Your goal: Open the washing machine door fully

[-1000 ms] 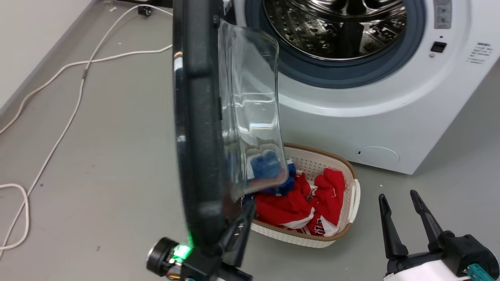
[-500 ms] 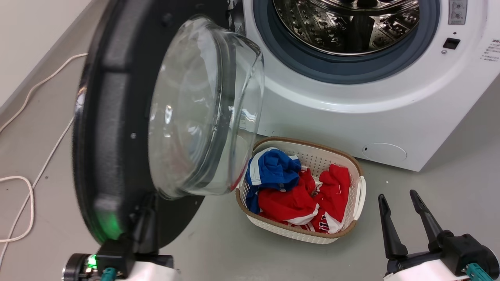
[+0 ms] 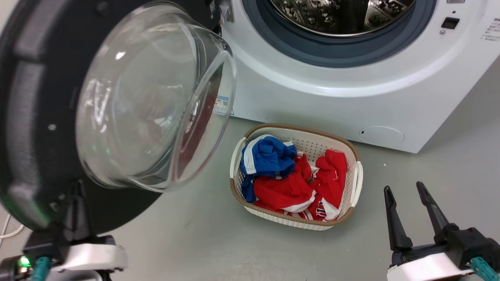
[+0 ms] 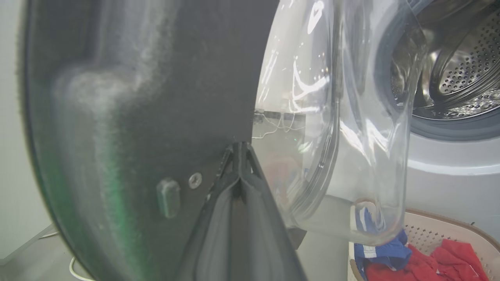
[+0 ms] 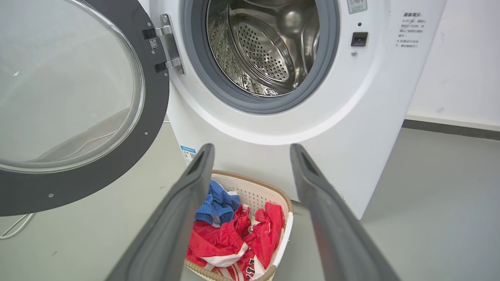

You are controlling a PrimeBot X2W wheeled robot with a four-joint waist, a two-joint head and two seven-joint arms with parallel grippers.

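The washing machine door (image 3: 23,117) hangs wide open at the left, its inner side with the clear glass bowl (image 3: 148,97) turned toward me. My left gripper (image 3: 80,187) is shut, and its fingertips rest against the black inner rim (image 4: 156,78) low on the door. In the left wrist view the closed left gripper (image 4: 240,145) touches that rim beside the glass. My right gripper (image 3: 403,186) stands open and holds nothing at the lower right, away from the door. Seen from the right gripper (image 5: 252,146), the door (image 5: 152,97) stands swung out on its hinges.
The white washing machine (image 3: 312,97) fills the top, its steel drum (image 3: 340,15) exposed. A white basket (image 3: 297,130) of red and blue clothes sits on the grey floor in front of it. A white cable (image 5: 15,228) lies on the floor at the left.
The door has swung further open to the left, from edge-on to showing its inner face. My left gripper moved left with it. The right gripper stayed put.
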